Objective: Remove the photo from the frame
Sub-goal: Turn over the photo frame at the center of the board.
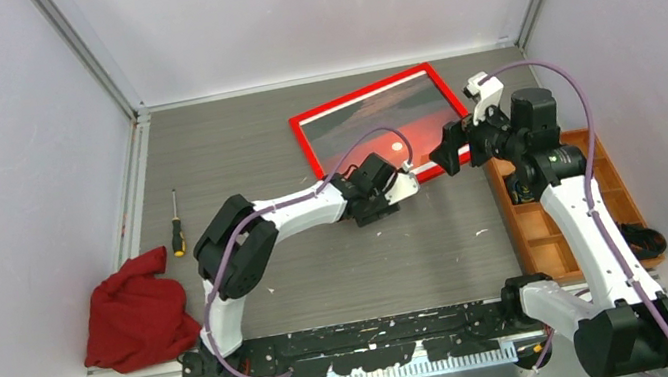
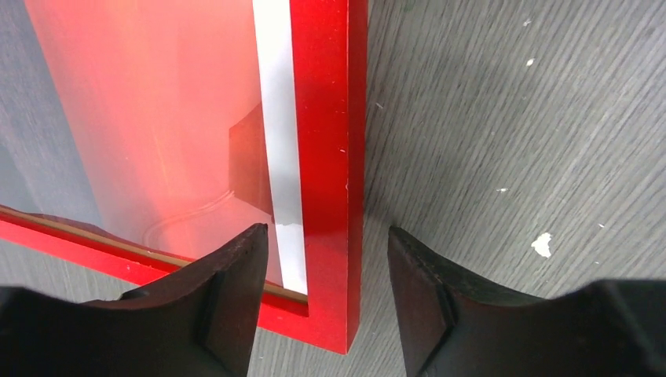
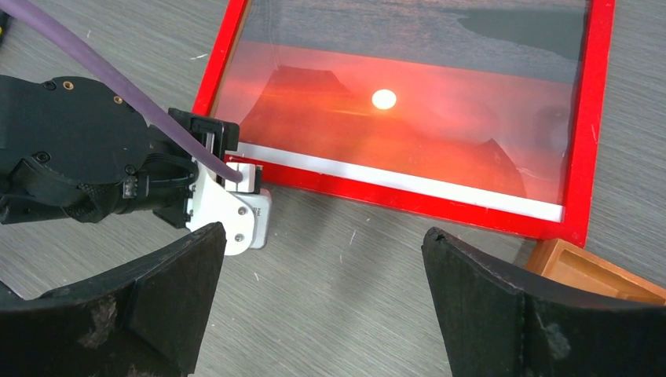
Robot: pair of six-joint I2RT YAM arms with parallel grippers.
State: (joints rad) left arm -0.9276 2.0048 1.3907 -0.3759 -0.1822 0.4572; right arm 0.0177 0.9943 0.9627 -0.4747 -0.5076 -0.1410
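The red frame (image 1: pixel 304 149) lies face up at the back middle of the table, with the sunset photo (image 1: pixel 370 122) inside it. In the left wrist view the frame's rail (image 2: pixel 330 118) near a corner runs between the jaws of my open left gripper (image 2: pixel 326 233), beside the photo's (image 2: pixel 157 102) white edge. The jaws do not press on the rail. My right gripper (image 3: pixel 320 232) is open and empty above bare table, just in front of the frame's near rail (image 3: pixel 440 206). The photo (image 3: pixel 408 118) and my left gripper (image 3: pixel 228 196) also show there.
An orange compartment tray (image 1: pixel 555 204) stands at the right, close to the frame's corner and under my right arm. A screwdriver (image 1: pixel 176 224) and a red cloth (image 1: pixel 137 311) lie at the left. Walls close in the table on three sides.
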